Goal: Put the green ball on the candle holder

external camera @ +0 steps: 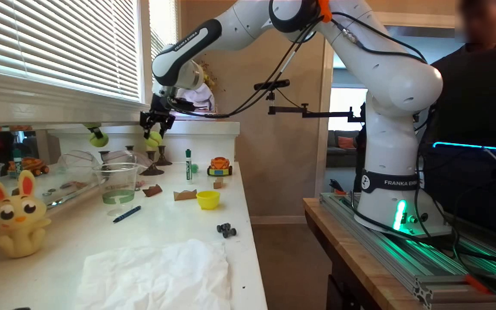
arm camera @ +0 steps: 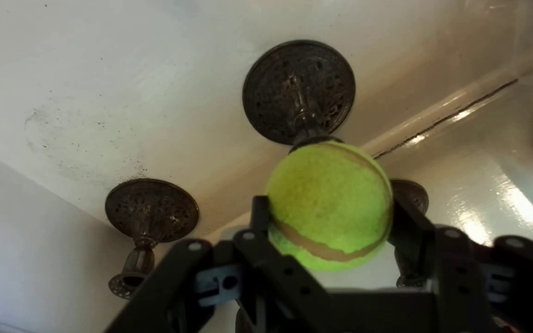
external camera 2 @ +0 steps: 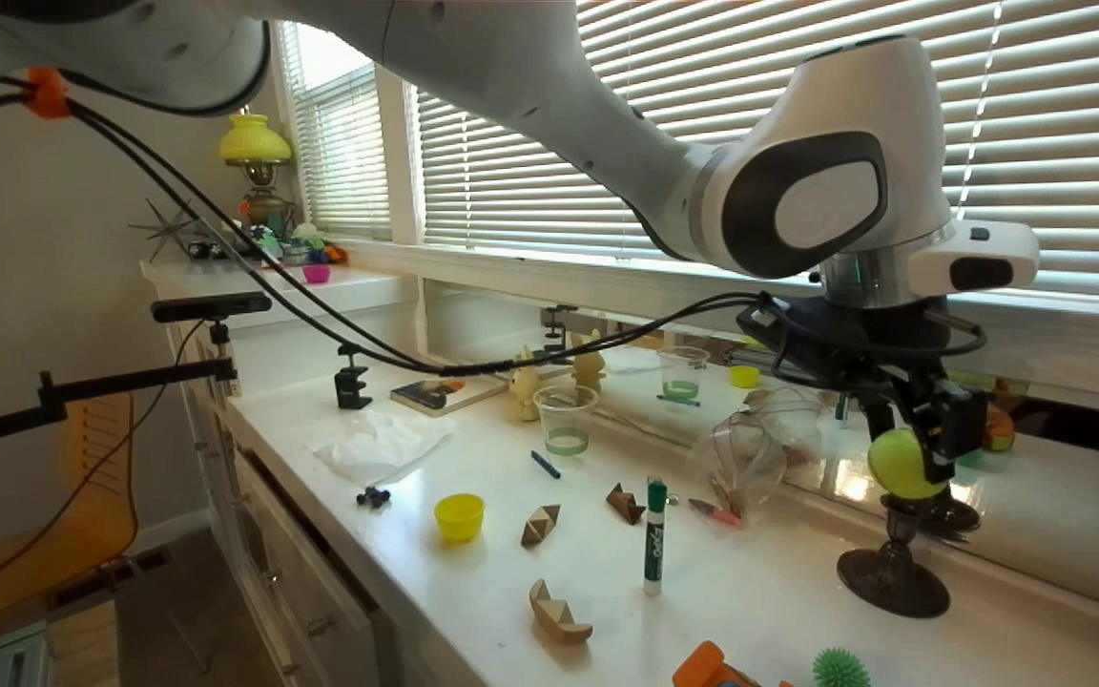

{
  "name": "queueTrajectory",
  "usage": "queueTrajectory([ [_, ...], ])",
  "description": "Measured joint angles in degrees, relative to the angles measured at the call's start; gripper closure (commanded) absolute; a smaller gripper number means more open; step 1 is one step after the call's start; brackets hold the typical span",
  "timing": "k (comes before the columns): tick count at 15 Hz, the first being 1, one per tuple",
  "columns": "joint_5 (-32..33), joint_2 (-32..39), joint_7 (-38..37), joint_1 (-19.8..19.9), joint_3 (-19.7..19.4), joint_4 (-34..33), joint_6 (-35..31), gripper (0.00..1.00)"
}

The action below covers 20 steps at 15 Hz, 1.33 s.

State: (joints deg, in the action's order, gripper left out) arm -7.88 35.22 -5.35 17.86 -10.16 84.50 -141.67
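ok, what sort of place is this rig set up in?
Likely someone's home, though which room is unclear. Signs: slatted window blinds, a yellow-shaded lamp and, in the background, what looks like a dark grey couch.

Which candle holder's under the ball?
The candle holder whose top the green ball hides in the wrist view; the other candle holder, farther left there, has its socket bare.
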Motion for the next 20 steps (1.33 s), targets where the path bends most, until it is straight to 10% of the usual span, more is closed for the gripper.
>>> queueTrajectory([
  [20,0.06,0.92,0.00,0.09,-0.01,0.03,0.02,0.59],
])
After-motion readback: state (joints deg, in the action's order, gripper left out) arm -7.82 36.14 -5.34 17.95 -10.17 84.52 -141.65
